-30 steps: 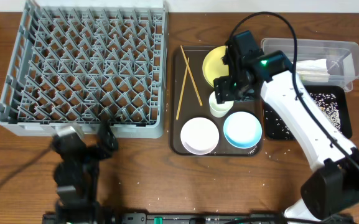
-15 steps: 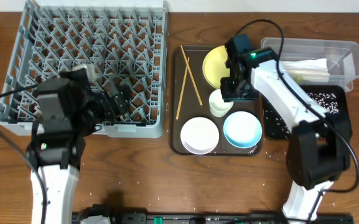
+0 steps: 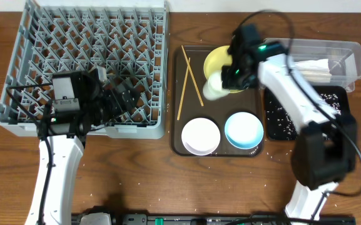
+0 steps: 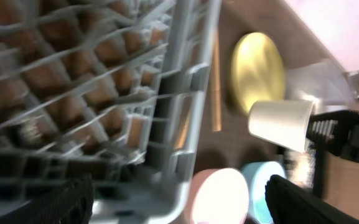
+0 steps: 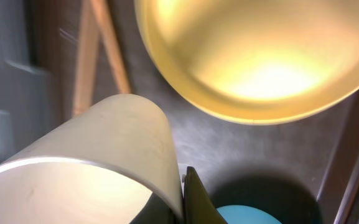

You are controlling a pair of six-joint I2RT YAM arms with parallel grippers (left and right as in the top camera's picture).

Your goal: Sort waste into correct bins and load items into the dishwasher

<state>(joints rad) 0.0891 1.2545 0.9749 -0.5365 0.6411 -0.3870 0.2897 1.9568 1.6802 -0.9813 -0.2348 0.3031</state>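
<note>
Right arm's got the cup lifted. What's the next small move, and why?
Probably swing the cup left toward the rack. The right gripper is shut on it, tilted above the plate, and the rack's pegs look free. Steer clear of the left gripper, open over the rack's near edge.

Pegged dish rack (image 3: 86, 62) close beside chopsticks (image 3: 191, 84), right arm (image 3: 289, 87) overhanging black tray (image 3: 340, 115)

The grey dish rack (image 4: 104, 93), blurred, fills the left side, and past its edge the small white cup (image 4: 280, 123) is tilted below the yellow plate (image 4: 258, 71), with the black right gripper (image 4: 319, 129) at its side, above the white bowl (image 4: 219, 196) and the light-blue bowl (image 4: 261, 180), while the left gripper (image 4: 185, 211) has its jaws wide apart.
</note>
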